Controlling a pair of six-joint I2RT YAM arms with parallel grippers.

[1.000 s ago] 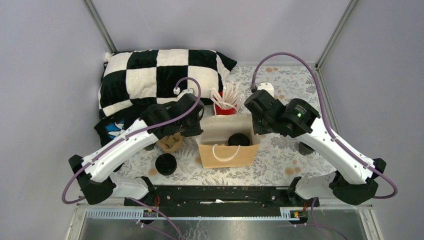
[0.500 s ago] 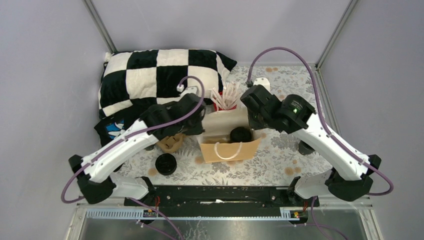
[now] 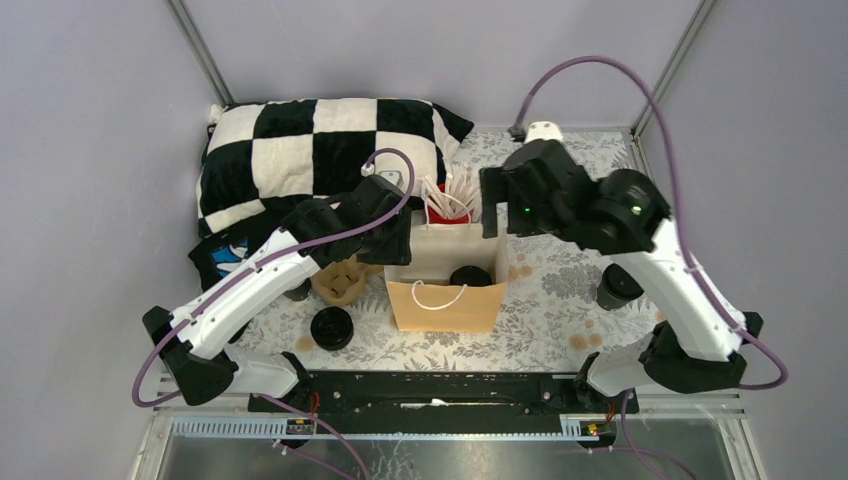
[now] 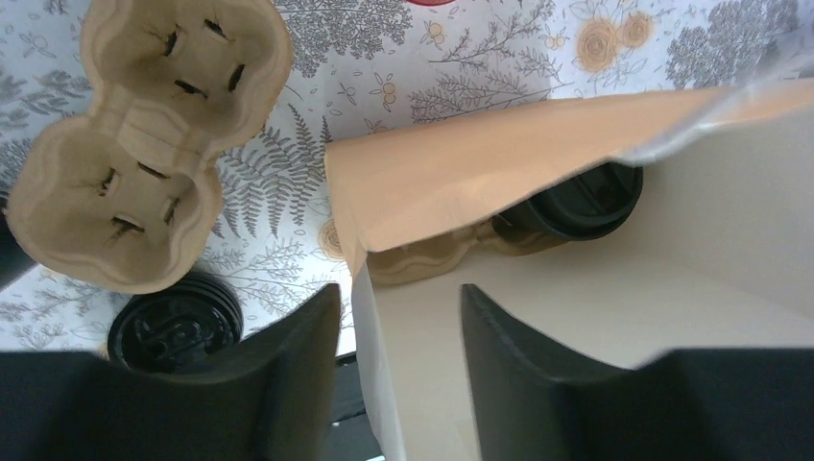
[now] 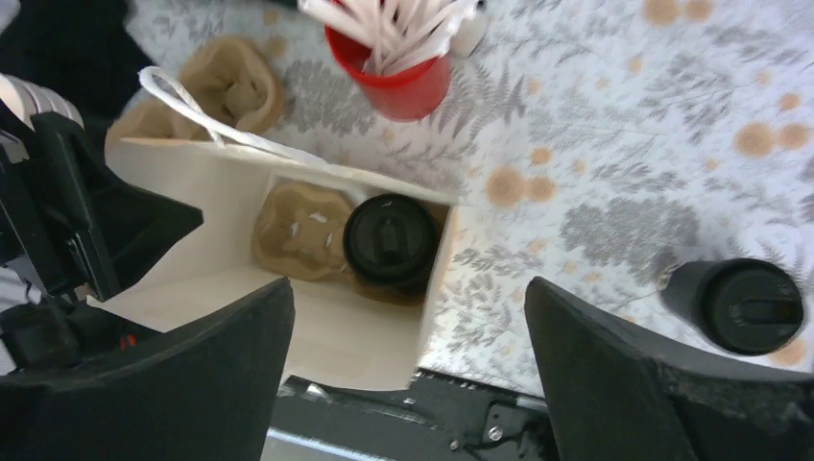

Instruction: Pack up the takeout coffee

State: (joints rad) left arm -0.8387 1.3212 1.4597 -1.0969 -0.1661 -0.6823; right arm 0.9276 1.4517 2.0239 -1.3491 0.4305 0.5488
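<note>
One takeout coffee (image 5: 392, 240), black-lidded, stands inside the open tan paper bag (image 3: 445, 305) beside an empty slot of a brown pulp carrier (image 5: 298, 230). In the left wrist view the same cup (image 4: 576, 197) shows deep in the bag. The second takeout coffee (image 3: 618, 285) stands on the table right of the bag, also seen from the right wrist (image 5: 744, 305). My left gripper (image 4: 399, 293) is open astride the bag's left wall (image 4: 370, 365). My right gripper (image 5: 408, 288) hangs wide open above the bag's right end, holding nothing.
A second pulp carrier (image 3: 340, 283) and a stack of black lids (image 3: 331, 327) lie left of the bag. A red cup of white stirrers (image 3: 450, 205) stands just behind it. A checkered pillow (image 3: 320, 150) fills the back left.
Both grippers have opened and let go of the bag's rim. The right arm has risen and drawn back. The bag has settled upright and narrower.
</note>
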